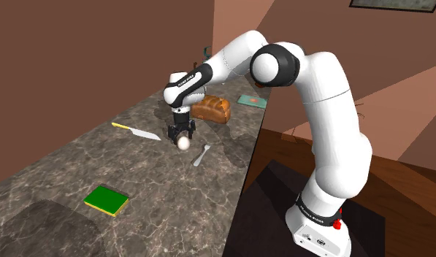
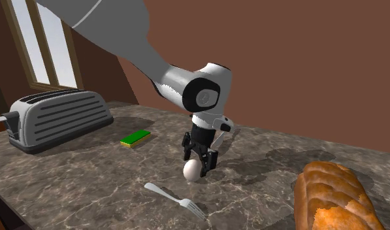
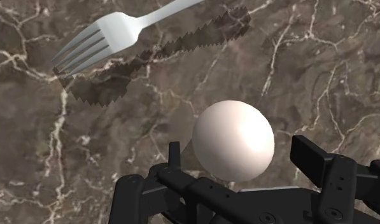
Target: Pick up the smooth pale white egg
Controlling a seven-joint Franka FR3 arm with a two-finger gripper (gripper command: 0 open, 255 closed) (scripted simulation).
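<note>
A smooth pale egg (image 1: 183,144) (image 2: 192,170) (image 3: 233,140) rests on the dark marble counter (image 1: 55,190). My black gripper (image 1: 183,134) (image 2: 200,161) (image 3: 239,153) reaches down over it, open, one finger on each side. In the wrist view a narrow gap shows between the egg and each finger (image 3: 307,153), so neither one touches it.
A silver fork (image 1: 201,155) (image 2: 177,198) (image 3: 118,32) lies close beside the egg. A yellow-handled knife (image 1: 136,131), a bread loaf (image 1: 211,109) (image 2: 334,199), a green block (image 1: 106,199) (image 2: 135,138), a teal flat item (image 1: 251,101) and a toaster (image 2: 56,117) share the counter. The counter edge (image 1: 245,182) drops toward the stand.
</note>
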